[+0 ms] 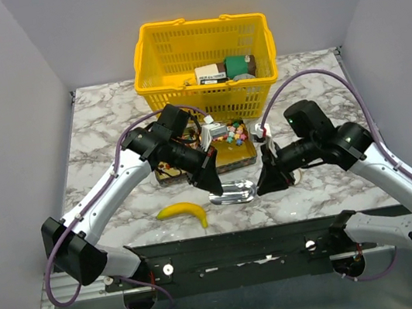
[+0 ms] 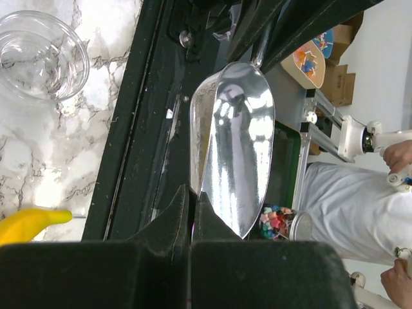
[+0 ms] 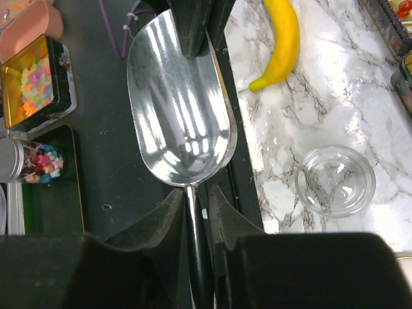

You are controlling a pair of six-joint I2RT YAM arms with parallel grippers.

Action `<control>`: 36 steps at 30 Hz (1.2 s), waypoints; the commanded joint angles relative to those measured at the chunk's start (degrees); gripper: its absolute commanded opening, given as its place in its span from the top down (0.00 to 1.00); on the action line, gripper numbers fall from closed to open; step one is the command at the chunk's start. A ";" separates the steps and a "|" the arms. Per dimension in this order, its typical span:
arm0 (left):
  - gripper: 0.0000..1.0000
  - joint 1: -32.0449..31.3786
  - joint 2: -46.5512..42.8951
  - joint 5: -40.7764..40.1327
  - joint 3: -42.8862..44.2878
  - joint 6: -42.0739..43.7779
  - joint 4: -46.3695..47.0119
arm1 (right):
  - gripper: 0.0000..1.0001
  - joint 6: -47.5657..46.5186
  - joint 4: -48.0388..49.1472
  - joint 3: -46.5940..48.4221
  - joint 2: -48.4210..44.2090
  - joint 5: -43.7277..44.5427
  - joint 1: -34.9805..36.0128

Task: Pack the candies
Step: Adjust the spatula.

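The candies (image 1: pixel 232 132) are tiny multicoloured sweets lying in an open tin (image 1: pixel 227 160) in front of the basket. A shiny metal scoop (image 1: pixel 231 192) hangs between both grippers above the table's near edge. My left gripper (image 1: pixel 214 183) (image 2: pixel 191 193) is shut on the front rim of the scoop (image 2: pixel 235 141). My right gripper (image 1: pixel 267 184) (image 3: pixel 198 192) straddles the thin handle (image 3: pixel 193 212) of the scoop (image 3: pixel 180 116). One finger touches the handle and a small gap shows at the other. The scoop is empty.
A yellow basket (image 1: pixel 172 89) with boxes stands at the back. A banana (image 1: pixel 185 211) (image 3: pixel 280 38) lies near the front edge. A clear glass bowl (image 3: pixel 336 180) (image 2: pixel 38 55) sits by the right gripper. The black rail (image 1: pixel 236 248) runs along the near edge.
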 commanded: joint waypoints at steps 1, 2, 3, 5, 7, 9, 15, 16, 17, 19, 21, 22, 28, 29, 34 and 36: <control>1.00 0.02 0.26 5.16 2.14 2.55 0.49 | 0.78 1.51 1.25 -1.11 1.60 0.62 0.80; 1.00 0.11 0.26 5.16 2.14 2.47 0.75 | 0.84 1.59 1.25 -1.11 1.95 0.62 0.98; 1.00 0.03 0.34 5.08 2.23 2.29 1.36 | 0.88 2.03 1.33 -1.20 2.13 0.79 1.06; 1.00 0.46 0.35 4.64 2.58 1.85 1.81 | 0.99 2.21 1.51 -1.29 2.48 0.97 1.15; 0.98 0.81 0.43 3.32 2.84 1.67 2.95 | 0.99 3.35 2.73 -1.46 2.39 1.58 1.24; 0.66 2.13 0.08 1.22 2.93 -1.13 5.04 | 0.99 4.75 3.79 -2.17 2.13 2.03 1.33; 0.01 11.16 -3.95 -9.14 0.65 -12.00 15.66 | 0.99 11.68 9.50 -4.45 1.69 4.31 1.24; 0.01 12.49 -5.18 -14.21 -0.49 -13.95 17.00 | 0.99 11.88 10.29 -4.54 1.95 4.66 1.24; 0.01 14.25 -5.63 -16.44 -0.93 -15.45 17.97 | 0.99 13.97 10.56 -4.54 2.30 5.27 1.24; 0.01 17.68 -6.94 -22.23 -2.42 -19.74 20.08 | 0.99 16.70 11.18 -4.28 3.35 7.72 1.24; 0.01 18.48 -8.00 -30.84 -3.48 -21.35 21.92 | 0.99 19.42 11.35 -3.58 4.15 9.31 1.24; 0.01 18.57 -9.22 -33.83 -4.88 -22.83 22.54 | 0.99 20.57 11.70 -2.62 4.76 11.15 1.24; 0.01 18.66 -12.57 -46.76 -9.63 -26.36 26.94 | 0.99 33.31 16.61 -1.20 6.70 18.27 1.24; 0.01 18.66 -12.92 -48.00 -10.16 -27.06 27.38 | 0.99 35.15 17.24 -0.94 6.96 19.24 1.24; 0.01 18.66 -12.67 -55.11 -12.36 -29.00 28.44 | 0.99 46.14 19.53 1.08 9.42 29.16 1.15; 0.01 18.66 -11.88 -55.57 -12.80 -29.96 28.44 | 0.99 51.83 19.53 1.78 10.91 31.11 1.15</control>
